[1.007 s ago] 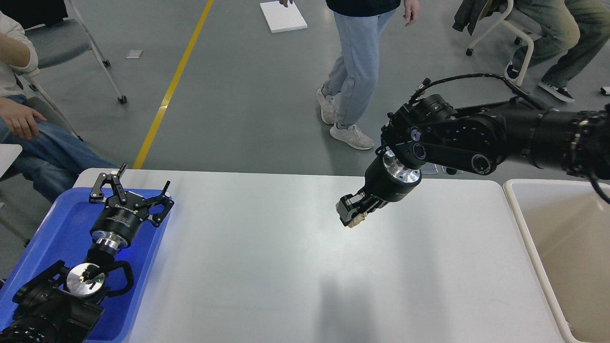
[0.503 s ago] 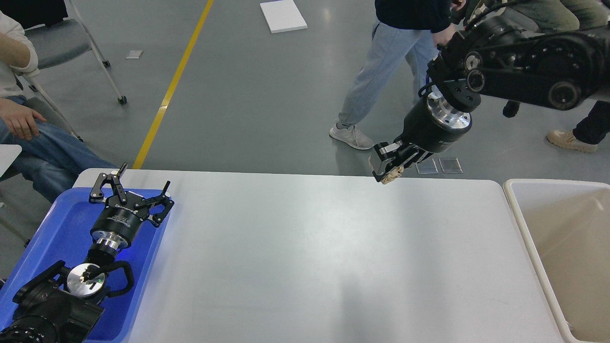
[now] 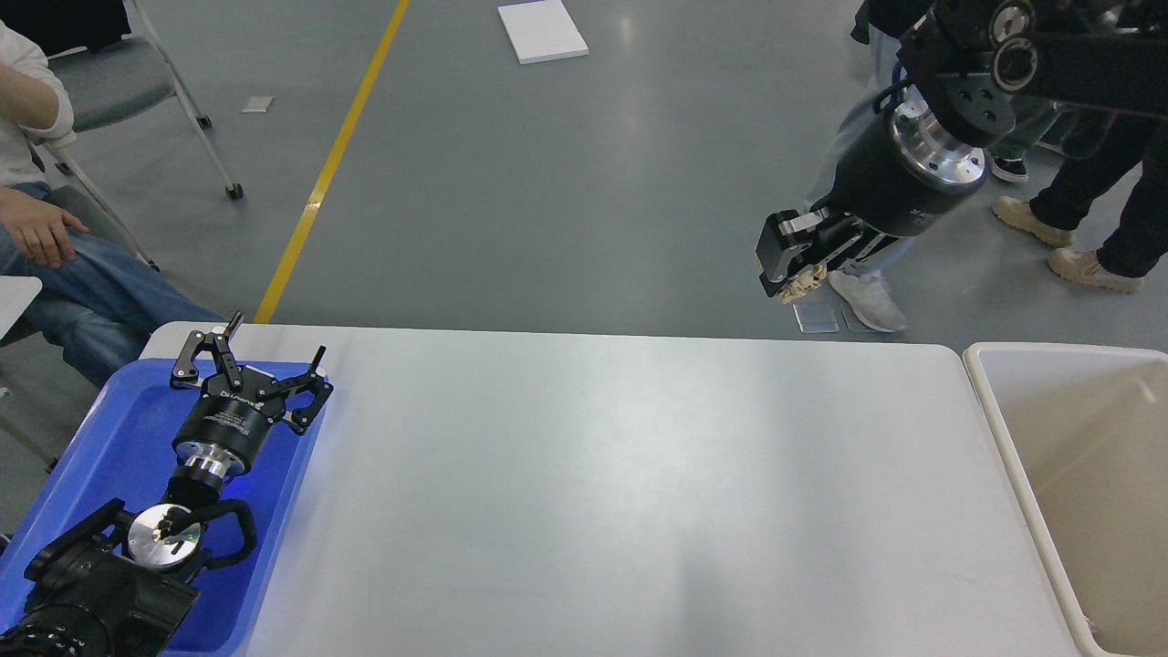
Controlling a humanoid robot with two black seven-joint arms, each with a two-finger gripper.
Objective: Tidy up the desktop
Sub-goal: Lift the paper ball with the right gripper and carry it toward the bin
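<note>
The desktop (image 3: 593, 493) is a wide white-grey tabletop with nothing lying on its bare surface. My right gripper (image 3: 792, 274) is raised high above the table's far right edge, shut on a small crumpled beige scrap (image 3: 803, 287) that pokes out below the fingers. My left gripper (image 3: 246, 365) is open and empty, hovering over the far end of the blue tray (image 3: 109, 456) at the table's left.
A beige-white deep bin (image 3: 1077, 474) stands at the table's right end. People stand and sit on the floor beyond the table, one seated at far left (image 3: 55, 255). A white board (image 3: 541, 31) lies on the floor.
My right arm has lifted the beige scrap from just above the desktop's middle, moving up and to the right, past the far edge. The left arm has not moved. A standing person walked right.
</note>
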